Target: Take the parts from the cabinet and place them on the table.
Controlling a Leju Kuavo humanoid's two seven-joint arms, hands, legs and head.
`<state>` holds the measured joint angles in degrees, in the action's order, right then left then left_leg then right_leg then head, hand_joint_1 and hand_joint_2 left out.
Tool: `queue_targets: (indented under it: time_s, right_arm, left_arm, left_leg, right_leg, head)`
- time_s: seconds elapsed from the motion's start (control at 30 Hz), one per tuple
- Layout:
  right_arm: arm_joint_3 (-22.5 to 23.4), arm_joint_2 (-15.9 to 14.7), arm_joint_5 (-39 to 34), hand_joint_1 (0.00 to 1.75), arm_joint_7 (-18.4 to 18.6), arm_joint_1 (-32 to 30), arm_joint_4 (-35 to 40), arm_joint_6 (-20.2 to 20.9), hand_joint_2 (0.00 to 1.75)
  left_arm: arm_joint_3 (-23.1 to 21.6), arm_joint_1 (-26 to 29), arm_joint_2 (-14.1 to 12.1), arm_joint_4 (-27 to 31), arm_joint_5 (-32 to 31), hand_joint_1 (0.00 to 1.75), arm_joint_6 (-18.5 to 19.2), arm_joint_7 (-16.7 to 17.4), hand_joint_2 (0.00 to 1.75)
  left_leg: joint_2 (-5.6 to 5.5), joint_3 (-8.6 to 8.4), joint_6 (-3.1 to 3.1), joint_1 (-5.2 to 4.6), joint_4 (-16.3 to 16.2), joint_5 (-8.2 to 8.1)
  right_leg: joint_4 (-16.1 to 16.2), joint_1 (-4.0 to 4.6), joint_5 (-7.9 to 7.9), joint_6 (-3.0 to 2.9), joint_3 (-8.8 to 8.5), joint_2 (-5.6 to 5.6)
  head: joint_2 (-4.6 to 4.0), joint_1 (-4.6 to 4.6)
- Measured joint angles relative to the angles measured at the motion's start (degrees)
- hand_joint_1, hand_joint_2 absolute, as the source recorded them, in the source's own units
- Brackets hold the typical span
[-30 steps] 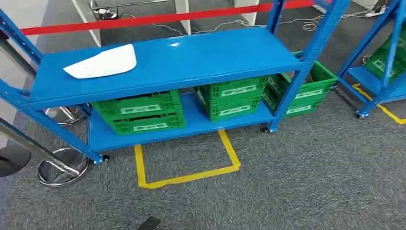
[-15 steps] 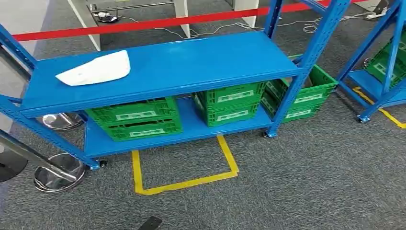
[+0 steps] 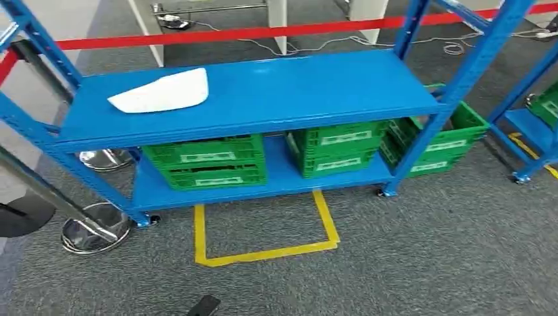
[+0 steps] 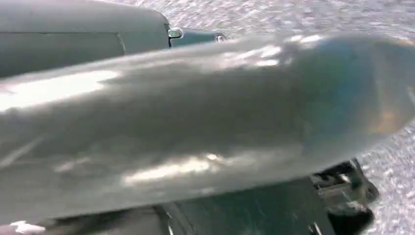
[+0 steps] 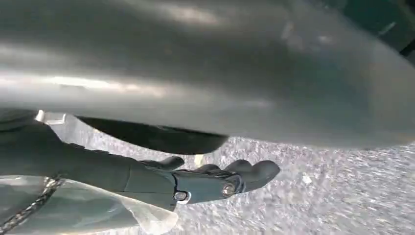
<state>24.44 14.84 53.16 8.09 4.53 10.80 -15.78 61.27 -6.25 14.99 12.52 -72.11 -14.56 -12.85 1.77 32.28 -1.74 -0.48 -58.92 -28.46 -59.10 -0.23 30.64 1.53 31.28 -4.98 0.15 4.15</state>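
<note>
The white part (image 3: 161, 91) lay on the blue cabinet's (image 3: 263, 99) top shelf; the right hand (image 5: 205, 181) hung with fingers loosely curled and empty, the left hand's fingers could not be told; a reach from this far risked falling short.

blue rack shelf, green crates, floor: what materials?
Rack shelf: likely painted sheet metal, glossy blue with light glare. Green crates: likely moulded plastic, with lattice walls and white labels. Floor: grey carpet, matte speckled texture.

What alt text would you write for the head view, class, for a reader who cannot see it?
A blue metal rack stands on grey carpet, a white part lying on its upper shelf and green crates on the lower one. A yellow tape outline marks the floor before it, and a red barrier band runs behind.
</note>
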Motion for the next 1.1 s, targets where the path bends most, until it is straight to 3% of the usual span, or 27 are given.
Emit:
queue_targets:
  time_s: [0.03,0.07,0.13,0.17,0.2,0.23,0.3,0.33,0.37,0.47,0.5,0.53,0.57,0.6,0.67,0.7,0.73,0.77,0.83,0.9,0.97,1.0,1.03,1.07,1.1]
  right_arm:
    - [-0.2,0.0,0.1,0.00,0.0,0.0,0.0,-0.7,0.00]
    - [-0.3,0.0,0.2,0.00,0.1,0.1,0.0,-1.3,0.00]
    - [-0.3,-0.1,0.3,0.00,0.2,-0.1,0.0,-1.9,0.00]
    - [-0.3,-0.1,0.3,0.00,0.2,-0.1,0.0,-2.0,0.00]
    - [-0.3,-0.2,0.2,0.00,0.2,-0.2,0.0,-2.1,0.00]
    - [-0.3,-0.2,0.0,0.00,0.3,-0.3,0.0,-2.2,0.00]
    - [-0.3,-0.2,-0.2,0.00,1.1,-0.3,0.0,-3.3,0.00]
    - [-0.3,-0.2,-0.3,0.00,1.2,-0.3,0.0,-3.7,0.00]
    - [-0.3,-0.2,-0.5,0.00,1.3,-0.4,0.0,-4.0,0.00]
    - [-0.1,-0.2,-1.5,0.00,1.7,-0.3,0.0,-5.9,0.00]
    - [0.1,-0.2,-2.3,0.00,1.7,-0.3,0.1,-6.4,0.00]
    - [0.4,-0.1,-2.7,0.00,1.8,-0.4,0.1,-6.5,1.75]
    - [0.7,-0.1,-3.0,0.00,1.8,-0.4,0.1,-6.8,1.75]
    - [1.0,-0.1,-3.2,0.00,1.8,-0.5,0.1,-6.8,1.75]
    - [1.6,-0.3,-3.6,0.00,0.8,-0.7,0.1,-5.3,1.75]
    - [1.7,-0.4,-3.7,0.00,0.8,-0.6,0.2,-4.7,1.75]
    - [1.7,-0.6,-4.2,0.00,0.7,-0.5,0.5,-4.1,1.75]
    - [1.7,-0.7,-4.9,0.00,0.6,-0.5,1.0,-3.7,1.75]
    - [1.5,-1.0,-6.6,0.00,0.1,-0.4,1.9,-3.0,1.75]
    - [1.0,-1.4,-8.3,0.00,-0.2,-0.3,2.6,-2.2,1.75]
    - [0.5,-1.8,-10.1,0.00,-0.2,-0.4,3.1,-1.4,1.75]
    - [0.1,-2.1,-11.1,0.00,-0.4,-0.5,3.3,-1.1,1.75]
    - [-0.4,-2.4,-12.1,0.00,-0.6,-0.8,3.6,-0.6,1.75]
    - [-0.8,-2.7,-13.1,0.00,-1.0,-1.1,3.6,-0.3,1.75]
    - [-1.2,-3.1,-14.1,0.00,-1.2,-1.4,3.6,0.2,1.75]
  left_arm:
    - [0.0,0.1,0.1,0.0,0.1,0.00,-0.4,0.2,0.00]
    - [0.0,0.0,0.2,0.0,0.2,0.00,-0.8,0.4,0.00]
    - [0.0,-0.1,0.3,0.0,0.3,0.00,-1.3,0.5,0.00]
    - [0.0,0.0,0.3,0.0,0.3,0.00,-1.5,0.6,0.00]
    - [0.1,0.0,0.3,0.0,0.6,0.00,-1.7,0.6,0.00]
    - [0.1,0.1,0.3,0.0,0.7,0.00,-2.0,0.6,0.00]
    - [0.1,0.0,0.5,0.0,1.1,0.00,-2.6,0.6,0.00]
    - [0.2,-0.1,0.6,0.0,1.2,0.00,-2.8,0.6,1.75]
    - [0.3,-0.2,0.6,0.0,1.4,0.00,-2.8,0.5,1.75]
    - [0.7,-0.1,0.6,0.0,2.0,0.00,-3.4,0.4,1.75]
    - [1.0,-0.1,0.5,0.0,2.1,0.00,-3.6,0.4,1.75]
    - [1.1,-0.1,0.5,0.0,2.3,0.00,-3.7,0.4,1.75]
    - [1.2,-0.1,0.5,0.0,2.5,0.00,-3.9,0.4,1.75]
    - [1.4,-0.3,0.5,0.0,2.6,0.00,-4.0,0.4,1.75]
    - [1.5,-0.2,0.5,0.0,3.1,0.00,-3.6,0.8,1.75]
    - [1.5,0.0,0.4,0.0,3.4,0.00,-3.4,1.1,1.75]
    - [1.1,0.5,0.3,0.0,4.3,0.00,-3.1,1.5,1.75]
    - [0.4,0.9,0.2,0.0,5.3,0.00,-2.7,1.7,1.75]
    - [-1.0,2.0,-0.2,0.0,7.7,0.00,-2.1,2.1,1.75]
    - [-2.7,2.4,-0.7,0.0,10.1,0.00,-1.5,2.6,1.75]
    - [-4.5,3.1,-1.3,0.0,12.6,0.00,-0.9,2.9,1.75]
    - [-5.6,3.4,-1.6,0.0,14.1,0.00,-0.6,3.1,0.00]
    - [-6.7,3.6,-1.8,0.0,15.4,0.00,-0.2,3.3,0.00]
    - [-7.9,3.7,-2.1,0.0,16.7,0.00,0.1,3.6,0.00]
    - [-9.1,3.8,-2.4,0.1,18.0,0.00,0.5,3.8,0.00]
  left_leg:
    - [-0.36,-0.04,-0.26,0.21,0.2,0.19]
    - [-0.91,0.09,-0.58,0.30,0.2,0.34]
    - [-2.05,0.26,-0.67,0.28,0.2,0.39]
    - [-2.63,0.29,-0.67,0.26,0.2,0.39]
    - [-3.17,0.25,-0.67,0.26,0.2,0.39]
    - [-3.92,0.21,-0.66,0.26,0.1,0.39]
    - [-5.41,-0.02,-0.57,0.30,0.1,0.37]
    - [-6.10,-0.07,-0.39,0.34,0.1,0.31]
    - [-6.55,0.25,0.09,-0.02,-0.2,0.26]
    - [-7.76,0.63,1.11,0.58,0.0,0.73]
    - [-8.09,0.66,1.35,0.47,-0.1,0.66]
    - [-5.97,0.79,1.64,0.36,-0.7,0.02]
    - [-3.85,1.78,2.02,0.25,-2.8,-1.53]
    - [-2.99,3.63,2.34,0.38,-6.9,-3.70]
    - [-2.40,7.90,2.70,0.64,-15.9,-7.31]
    - [-2.36,8.67,2.74,0.73,-17.6,-7.39]
    - [-2.35,8.13,2.70,0.74,-16.6,-6.00]
    - [-2.34,6.60,2.53,0.74,-13.5,-3.77]
    - [-2.31,1.54,1.60,0.57,-2.8,1.54]
    - [-2.16,0.29,0.93,0.21,0.1,0.60]
    - [-2.21,0.59,0.84,0.07,0.0,0.44]
    - [-2.22,0.43,0.57,0.11,0.4,0.61]
    - [-2.08,-0.19,0.20,0.76,1.4,1.14]
    - [-2.04,-0.37,-0.08,0.72,1.7,1.19]
    - [-2.02,-0.31,-0.23,0.74,1.7,1.21]
  right_leg:
    - [-0.9,-0.16,0.86,0.33,0.66,2.06]
    - [-3.7,-0.28,2.80,0.37,1.88,3.64]
    - [-13.0,-0.34,7.00,0.58,6.22,4.65]
    - [-16.3,-0.32,7.93,0.62,7.97,4.77]
    - [-17.1,-0.34,7.43,0.64,8.63,4.80]
    - [-15.4,-0.35,5.63,0.55,7.98,4.83]
    - [-6.4,-0.49,0.36,0.36,3.78,5.72]
    - [-1.5,-0.68,-1.39,0.24,1.52,7.68]
    - [-0.1,-0.91,-0.41,0.17,0.86,9.94]
    - [0.1,-0.47,-0.54,-0.64,0.25,8.90]
    - [0.5,-0.85,-0.83,-1.07,0.12,8.49]
    - [0.7,-0.96,-0.97,-1.29,-0.05,7.96]
    - [0.7,-0.96,-0.88,-1.54,-0.11,7.56]
    - [0.7,-0.90,-0.78,-1.70,-0.14,6.99]
    - [0.7,-0.81,-0.65,-1.89,-0.13,5.83]
    - [0.7,-0.80,-0.60,-1.91,-0.18,5.51]
    - [0.7,-0.79,-0.52,-1.91,-0.30,5.32]
    - [0.7,-0.78,-0.46,-1.87,-0.44,5.24]
    - [0.7,-0.67,-0.29,-1.70,-0.80,5.23]
    - [0.6,-0.37,-0.13,-1.22,-0.44,5.09]
    - [0.8,-0.54,-0.29,-0.60,-0.36,4.81]
    - [1.1,-0.46,-0.36,-0.21,-0.66,4.79]
    - [0.8,-0.52,0.21,0.12,-0.27,4.84]
    - [-0.7,-0.40,1.35,0.26,0.24,4.89]
    - [-4.4,-0.45,3.49,0.39,2.03,4.93]
  head:
    - [0.00,-0.13]
    - [0.00,-0.31]
    - [0.00,-0.39]
    - [0.00,-0.44]
    - [0.00,-0.37]
    - [0.00,-0.39]
    - [0.00,-0.39]
    - [0.00,-0.42]
    - [0.00,-0.40]
    - [0.00,-0.33]
    - [0.00,-0.30]
    - [0.00,-0.28]
    - [0.00,0.31]
    - [0.00,0.26]
    - [0.00,0.26]
    - [0.00,0.28]
    - [0.00,0.26]
    - [0.00,0.31]
    - [0.00,0.30]
    - [0.00,0.33]
    - [0.00,0.20]
    - [0.00,0.26]
    - [0.00,0.20]
    - [0.00,-0.06]
    - [0.00,-0.24]
